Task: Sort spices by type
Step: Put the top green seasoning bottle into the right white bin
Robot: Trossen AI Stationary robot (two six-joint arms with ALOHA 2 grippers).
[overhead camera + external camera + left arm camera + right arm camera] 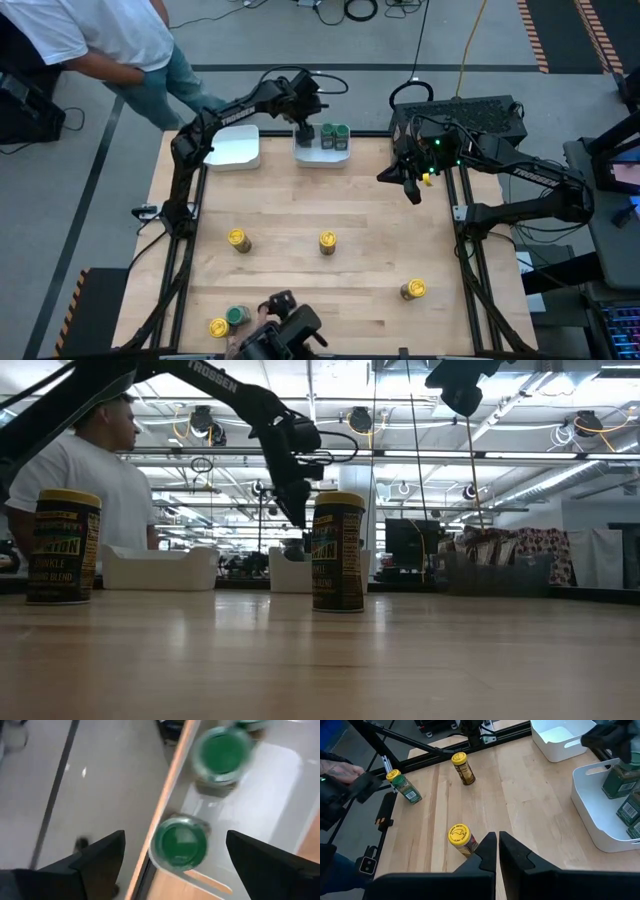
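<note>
Three green-lidded jars [333, 135] crowd the tray [322, 155] under the left hand [303, 131].

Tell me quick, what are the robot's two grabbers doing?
Left gripper: open, empty, above a green-lidded jar in the tray.
Right gripper: shut, holding nothing.

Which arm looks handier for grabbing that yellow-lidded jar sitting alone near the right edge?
Probably the right: its shut gripper hangs on that side, nearer the jar. The left gripper is open over the far tray.
</note>
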